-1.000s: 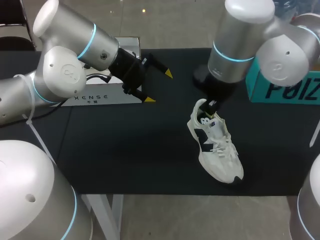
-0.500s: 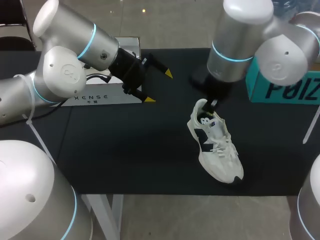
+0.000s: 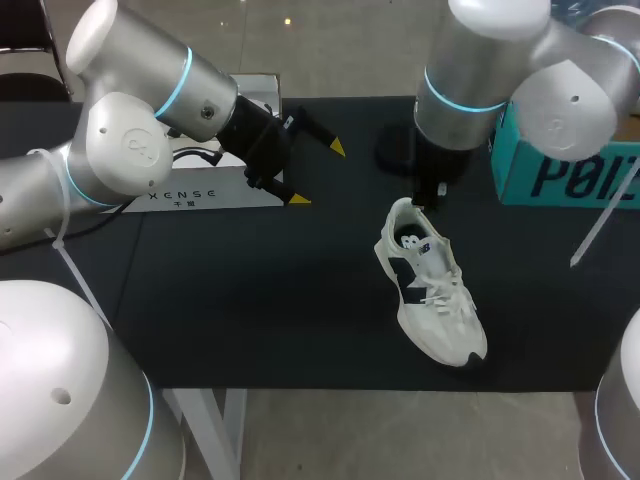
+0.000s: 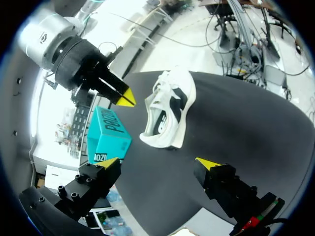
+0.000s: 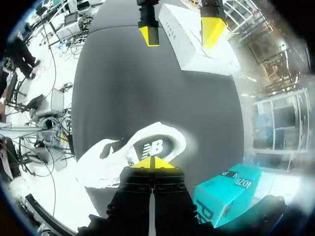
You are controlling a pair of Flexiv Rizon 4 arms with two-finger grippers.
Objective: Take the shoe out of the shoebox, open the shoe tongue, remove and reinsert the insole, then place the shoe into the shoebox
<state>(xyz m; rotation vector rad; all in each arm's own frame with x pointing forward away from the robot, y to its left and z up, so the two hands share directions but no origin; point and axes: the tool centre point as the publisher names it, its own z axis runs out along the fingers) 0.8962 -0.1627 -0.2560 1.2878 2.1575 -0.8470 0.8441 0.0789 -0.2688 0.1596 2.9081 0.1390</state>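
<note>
On the worktop: a white shoe point(image 3: 432, 290) with dark navy side patches sits on its sole on the black worktop point(image 3: 250, 300), a bit right of the middle. Nothing's gripping it.
Shoe direction: heel points to the far side, toe to the near edge, laces on top. The dark inside of the opening shows in the head view.
Right tool point(image 5: 153, 163): yellow tips pressed together with nothing between them. It hangs right by the shoe's point(image 5: 133, 152) heel opening. From the left wrist view this tool point(image 4: 124, 97) looks just clear of the shoe point(image 4: 167, 110), so I'd say not touching.
Left tool point(image 3: 320, 173): fingers spread wide, pinching nothing, up over the far left part of the worktop and well apart from the shoe. From its own camera the tool point(image 4: 159, 163) has the shoe straight ahead between the two tips.
Teal shoebox point(image 3: 570, 175): stands at the far right edge, beside the right arm and near the shoe's heel end. It also shows in the wrist views point(image 4: 109, 135) point(image 5: 226, 189).
White box point(image 3: 200, 190): lies flat on the far left, partly under the left arm, just beside the left tool point(image 5: 180, 32).
</note>
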